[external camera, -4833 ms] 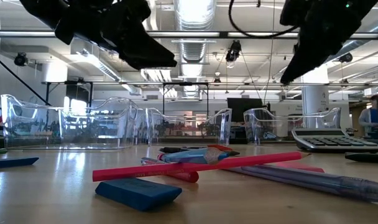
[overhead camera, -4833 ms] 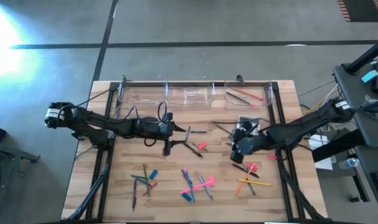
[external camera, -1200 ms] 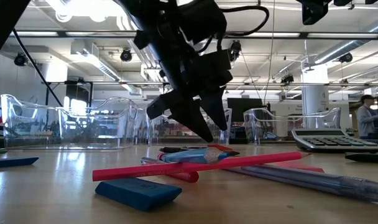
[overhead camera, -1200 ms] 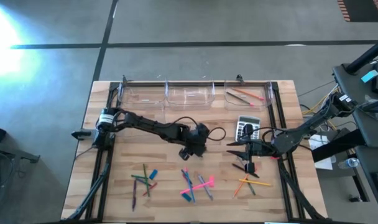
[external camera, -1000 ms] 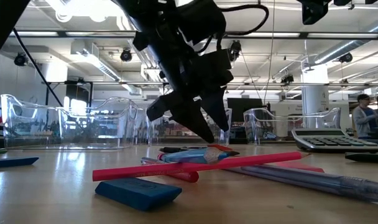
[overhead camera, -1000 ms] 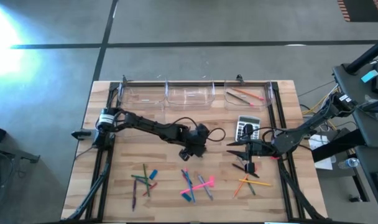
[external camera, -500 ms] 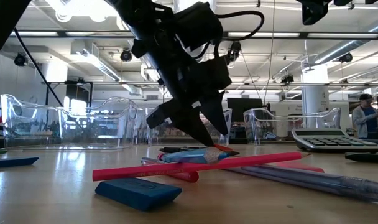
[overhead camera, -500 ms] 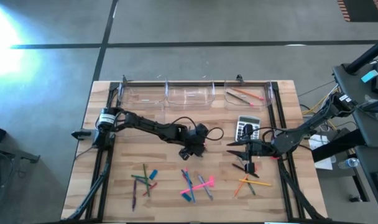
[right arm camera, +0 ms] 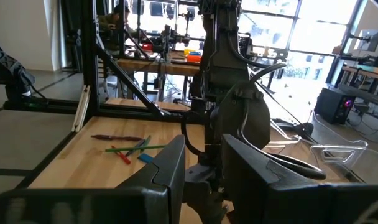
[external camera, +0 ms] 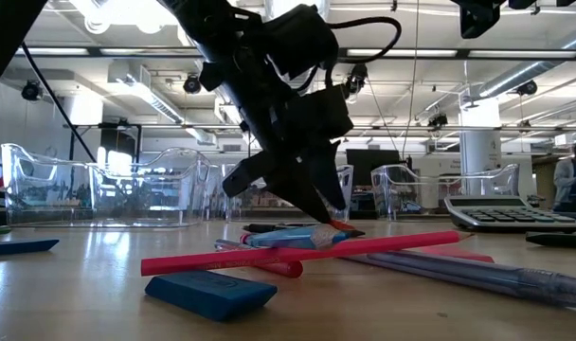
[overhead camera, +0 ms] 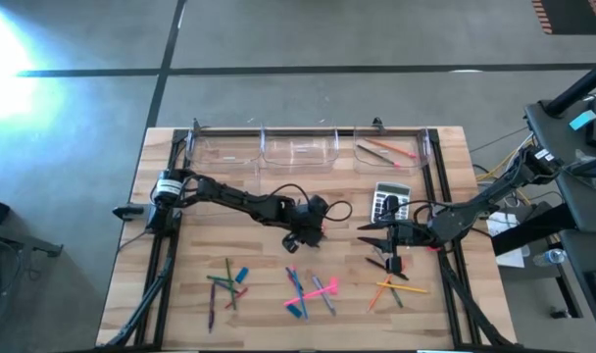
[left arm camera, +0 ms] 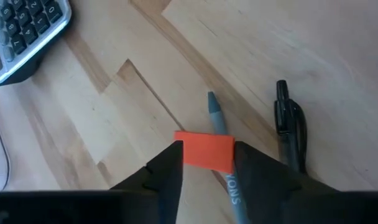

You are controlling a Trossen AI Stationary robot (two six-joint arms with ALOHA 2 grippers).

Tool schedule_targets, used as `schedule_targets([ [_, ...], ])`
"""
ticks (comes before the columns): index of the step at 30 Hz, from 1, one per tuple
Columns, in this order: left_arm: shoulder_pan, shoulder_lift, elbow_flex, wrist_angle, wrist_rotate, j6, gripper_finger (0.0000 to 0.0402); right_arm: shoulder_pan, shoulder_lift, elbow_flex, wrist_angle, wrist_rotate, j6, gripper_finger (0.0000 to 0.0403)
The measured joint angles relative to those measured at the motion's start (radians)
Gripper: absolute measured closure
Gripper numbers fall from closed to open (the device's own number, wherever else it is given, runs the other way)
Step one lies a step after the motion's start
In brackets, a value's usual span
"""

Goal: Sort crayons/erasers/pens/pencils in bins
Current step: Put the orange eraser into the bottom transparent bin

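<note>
A small red-orange eraser (left arm camera: 204,151) lies across a grey-blue pen (left arm camera: 217,115) at the table's middle. My left gripper (overhead camera: 313,235) slants down onto it, one finger on each side of the block. In the low view this gripper (external camera: 326,220) reaches the pile behind a long red stick (external camera: 297,251). My right gripper (overhead camera: 381,240) hangs level above the table's right half, open with nothing between its fingers. Clear bins (overhead camera: 298,149) line the far edge; the right one (overhead camera: 386,152) holds a few red and orange sticks. My left gripper is closing on the eraser from its two short sides (left arm camera: 184,152) with its two fingers (left arm camera: 167,171). The fingers come from above, slanting down. The eraser rests on the grey-blue pen and lies level.
A black pen (left arm camera: 288,124) lies just beside the eraser. A grey calculator (overhead camera: 389,202) sits right of centre. Loose heaps of sticks lie near the front edge at left (overhead camera: 227,282), middle (overhead camera: 310,291) and right (overhead camera: 394,284). A blue eraser (external camera: 210,294) lies close to the low camera.
My left gripper's fingertips have come a long way, down toward the eraser and the pen. The right arm has risen and turned.
</note>
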Motion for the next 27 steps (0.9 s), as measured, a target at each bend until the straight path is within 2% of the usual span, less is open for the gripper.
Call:
schedule_targets([
  [8,0.000,0.000,0.000,-0.009,0.019,-0.006,0.0331,0.000,0.000,-0.001,0.000,0.000,0.000,0.0307],
  [14,0.000,0.000,0.000,-0.008,0.019,-0.007,0.0395,0.000,0.000,-0.002,0.000,0.000,0.000,0.0307],
  [27,-0.003,-0.010,0.000,-0.007,-0.012,-0.026,0.0401,0.000,0.000,-0.002,-0.001,0.000,0.000,0.0307],
])
